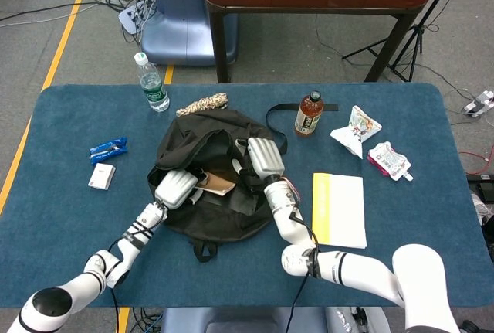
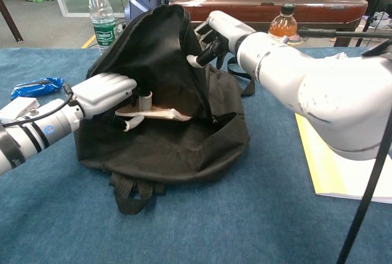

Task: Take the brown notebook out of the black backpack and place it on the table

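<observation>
The notebook [image 2: 153, 113] is gripped by the left hand [image 2: 105, 92], with fingers curled over its top and a thumb beneath its near edge. The notebook is held roughly level, partly inside the mouth of the backpack [image 2: 177, 147] and above its lower flap. The left forearm is stretched low over the table [image 2: 257, 215] toward the opening. The upper flap of the backpack is pinched by the right hand [image 2: 211, 34] and is held raised, so the opening is kept wide. The right arm is extended forward across the bag from the right side. In the head view, the notebook [image 1: 218, 183] is seen between the left hand [image 1: 175, 188] and the right hand [image 1: 261, 158], within the backpack [image 1: 193, 136].
</observation>
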`<action>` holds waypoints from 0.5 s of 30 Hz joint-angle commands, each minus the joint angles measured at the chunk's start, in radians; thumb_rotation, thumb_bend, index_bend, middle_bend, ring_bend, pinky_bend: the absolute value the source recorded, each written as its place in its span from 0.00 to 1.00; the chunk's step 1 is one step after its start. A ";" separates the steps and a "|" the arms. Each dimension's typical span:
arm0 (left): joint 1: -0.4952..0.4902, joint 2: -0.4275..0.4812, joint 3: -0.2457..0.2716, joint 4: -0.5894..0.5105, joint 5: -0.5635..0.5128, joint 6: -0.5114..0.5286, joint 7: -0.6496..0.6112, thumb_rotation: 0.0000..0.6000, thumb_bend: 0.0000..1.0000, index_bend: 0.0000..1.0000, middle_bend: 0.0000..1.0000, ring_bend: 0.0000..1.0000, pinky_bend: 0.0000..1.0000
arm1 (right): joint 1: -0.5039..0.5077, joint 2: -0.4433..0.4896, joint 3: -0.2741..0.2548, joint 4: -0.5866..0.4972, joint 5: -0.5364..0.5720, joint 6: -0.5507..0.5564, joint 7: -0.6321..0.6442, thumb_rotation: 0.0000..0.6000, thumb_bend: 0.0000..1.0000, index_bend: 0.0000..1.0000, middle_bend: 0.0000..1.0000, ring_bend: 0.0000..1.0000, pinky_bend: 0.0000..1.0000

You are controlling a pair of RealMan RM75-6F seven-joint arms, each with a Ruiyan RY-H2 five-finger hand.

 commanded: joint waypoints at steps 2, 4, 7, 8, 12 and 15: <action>0.002 -0.011 -0.001 0.020 0.003 0.024 -0.028 1.00 0.53 0.60 0.56 0.49 0.38 | -0.002 0.005 0.003 -0.004 0.002 0.001 0.002 1.00 0.53 0.78 0.57 0.46 0.59; 0.006 -0.012 -0.002 0.022 0.002 0.035 -0.052 1.00 0.54 0.63 0.59 0.51 0.40 | -0.003 0.009 0.003 -0.006 0.003 0.000 0.003 1.00 0.53 0.79 0.57 0.46 0.59; 0.015 -0.003 0.006 0.015 0.011 0.061 -0.079 1.00 0.55 0.67 0.63 0.54 0.41 | -0.005 0.014 0.004 -0.010 0.006 0.000 0.005 1.00 0.53 0.79 0.57 0.46 0.59; 0.020 0.001 0.010 0.010 0.015 0.071 -0.087 1.00 0.55 0.68 0.64 0.55 0.41 | -0.006 0.016 0.005 -0.012 0.006 -0.001 0.006 1.00 0.53 0.79 0.57 0.46 0.59; 0.041 0.028 0.028 -0.019 0.035 0.124 -0.109 1.00 0.55 0.69 0.66 0.55 0.41 | -0.008 0.023 0.001 -0.020 0.004 -0.004 0.008 1.00 0.53 0.79 0.57 0.47 0.59; 0.056 0.056 0.038 -0.049 0.050 0.165 -0.119 1.00 0.55 0.70 0.67 0.56 0.41 | -0.009 0.026 0.000 -0.027 0.003 -0.004 0.010 1.00 0.53 0.79 0.57 0.47 0.59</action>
